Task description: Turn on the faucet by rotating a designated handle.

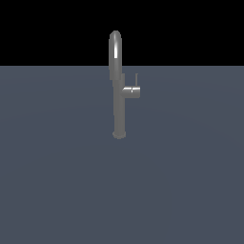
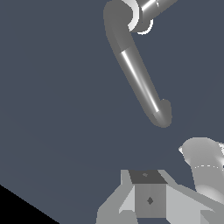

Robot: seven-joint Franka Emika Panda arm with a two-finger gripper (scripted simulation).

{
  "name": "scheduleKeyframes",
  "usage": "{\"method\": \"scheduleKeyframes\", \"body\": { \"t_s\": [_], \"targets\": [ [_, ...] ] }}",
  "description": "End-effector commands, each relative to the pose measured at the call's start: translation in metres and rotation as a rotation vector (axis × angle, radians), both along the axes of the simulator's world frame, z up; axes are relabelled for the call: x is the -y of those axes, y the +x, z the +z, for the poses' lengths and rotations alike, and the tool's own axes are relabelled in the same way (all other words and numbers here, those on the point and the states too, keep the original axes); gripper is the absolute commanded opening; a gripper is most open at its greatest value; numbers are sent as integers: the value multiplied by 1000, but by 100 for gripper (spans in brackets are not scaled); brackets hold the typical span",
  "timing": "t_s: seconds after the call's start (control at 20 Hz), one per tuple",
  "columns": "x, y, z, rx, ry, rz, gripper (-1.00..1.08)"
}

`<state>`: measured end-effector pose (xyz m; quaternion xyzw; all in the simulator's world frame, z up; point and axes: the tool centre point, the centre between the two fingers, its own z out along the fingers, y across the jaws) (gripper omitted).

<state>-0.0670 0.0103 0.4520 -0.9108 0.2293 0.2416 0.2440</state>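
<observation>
Faucet [image 1: 117, 90] fully visible, handle [image 1: 132, 91] untouched; pincer [image 2: 149, 205] mostly cropped in wrist view, grip unreadable, can't tell.

Place: a bare simulated test scene, not a furnished room of any kind.
Ground: a flat, uniform slate-blue floor plane [image 1: 57, 181] with no texture, seams or edges, running to a straight horizon.
Background: plain black above that horizon, with no walls or ceiling.
Fixture: a tall slim grey brushed-metal faucet [image 1: 117, 105] with an arched spout stands alone, directly on the plane, with no sink or counter around it.
Rendering: smooth computer-drawn shading and clean highlight streaks on the metal in both the exterior view and the wrist view.
</observation>
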Motion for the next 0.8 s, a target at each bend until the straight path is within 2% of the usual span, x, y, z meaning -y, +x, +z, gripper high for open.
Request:
{"method": "scheduleKeyframes", "body": {
  "t_s": [0.0, 0.75],
  "targets": [
    [4, 15, -7, -43, 43, -44, -100],
    [33, 96, -72, -326, 327, -336, -100]
  ]
}}
